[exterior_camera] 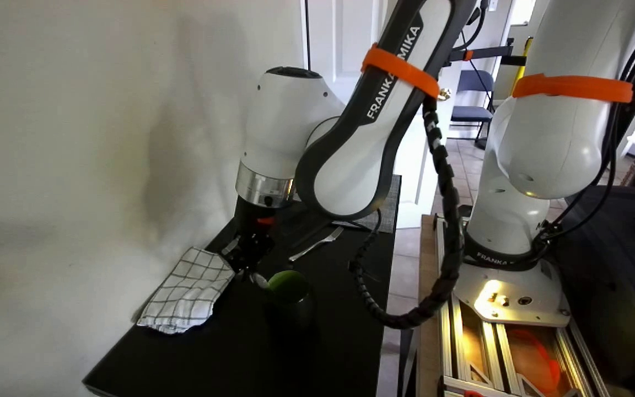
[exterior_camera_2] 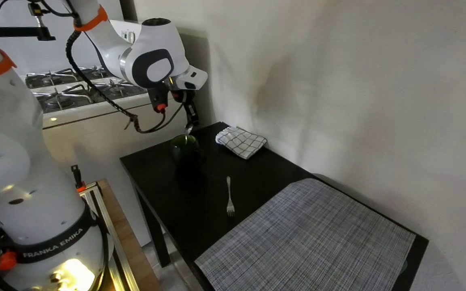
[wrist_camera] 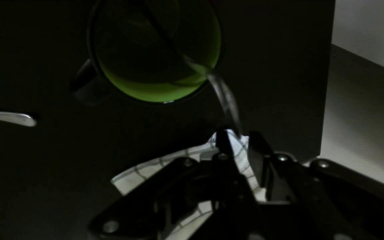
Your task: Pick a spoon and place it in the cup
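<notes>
The dark green cup [exterior_camera: 291,311] stands upright on the black table, and it also shows in an exterior view [exterior_camera_2: 184,152]. In the wrist view the cup [wrist_camera: 160,96] shows its lit green inside and a dark handle on its left. The silvery spoon [wrist_camera: 223,93] leans over the cup's rim, with its slim handle inside the cup and its wide end sticking out. The spoon's upper end shows in both exterior views [exterior_camera: 261,280] [exterior_camera_2: 188,129]. My gripper [wrist_camera: 239,136] is partly open, with a gap between its fingertips. The spoon's end lies at that gap, apart from both fingers.
A white-and-grey checkered cloth [exterior_camera: 188,289] lies by the wall, below the gripper in the wrist view [wrist_camera: 175,161]. A fork [exterior_camera_2: 229,198] lies on the table [exterior_camera_2: 168,194]. A grey placemat [exterior_camera_2: 318,242] covers one end. A stove [exterior_camera_2: 95,105] stands beyond the table.
</notes>
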You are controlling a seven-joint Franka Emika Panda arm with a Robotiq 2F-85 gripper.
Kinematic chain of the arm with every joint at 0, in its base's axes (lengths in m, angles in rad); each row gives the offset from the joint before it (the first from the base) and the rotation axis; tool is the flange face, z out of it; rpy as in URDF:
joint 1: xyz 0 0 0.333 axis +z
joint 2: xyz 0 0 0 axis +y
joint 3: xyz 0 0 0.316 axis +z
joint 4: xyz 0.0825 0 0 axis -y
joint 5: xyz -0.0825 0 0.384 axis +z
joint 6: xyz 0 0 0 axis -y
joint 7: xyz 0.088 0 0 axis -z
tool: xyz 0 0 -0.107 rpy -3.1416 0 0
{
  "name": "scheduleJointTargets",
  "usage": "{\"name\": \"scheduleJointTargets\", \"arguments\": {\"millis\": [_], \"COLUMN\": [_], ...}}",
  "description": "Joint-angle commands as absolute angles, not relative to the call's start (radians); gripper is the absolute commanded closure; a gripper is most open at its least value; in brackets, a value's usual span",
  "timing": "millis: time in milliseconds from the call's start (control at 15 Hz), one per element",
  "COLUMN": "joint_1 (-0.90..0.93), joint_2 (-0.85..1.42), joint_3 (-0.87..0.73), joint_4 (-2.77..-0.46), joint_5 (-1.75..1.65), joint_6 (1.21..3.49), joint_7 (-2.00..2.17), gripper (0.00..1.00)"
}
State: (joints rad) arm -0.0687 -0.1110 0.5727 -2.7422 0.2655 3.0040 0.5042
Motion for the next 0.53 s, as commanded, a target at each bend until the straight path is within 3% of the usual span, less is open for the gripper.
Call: {"name": "scheduleJointTargets", "arguments": {"millis": [0, 400, 467], "joint_1": [-0.112, -0.073, -0.055], "joint_2": [-0.11, -0.14, -0.15], "joint_3": [0.624, 0.617, 0.605], "joint_4": [-2.742, -2.745, -2.745], "joint_5": [0.247, 0.337, 0.37], "joint_6": [2.994, 2.958, 2.941], "joint_7": [0.524, 0.439, 0.403], "gripper": [0.47, 0.02, 0.0]}}
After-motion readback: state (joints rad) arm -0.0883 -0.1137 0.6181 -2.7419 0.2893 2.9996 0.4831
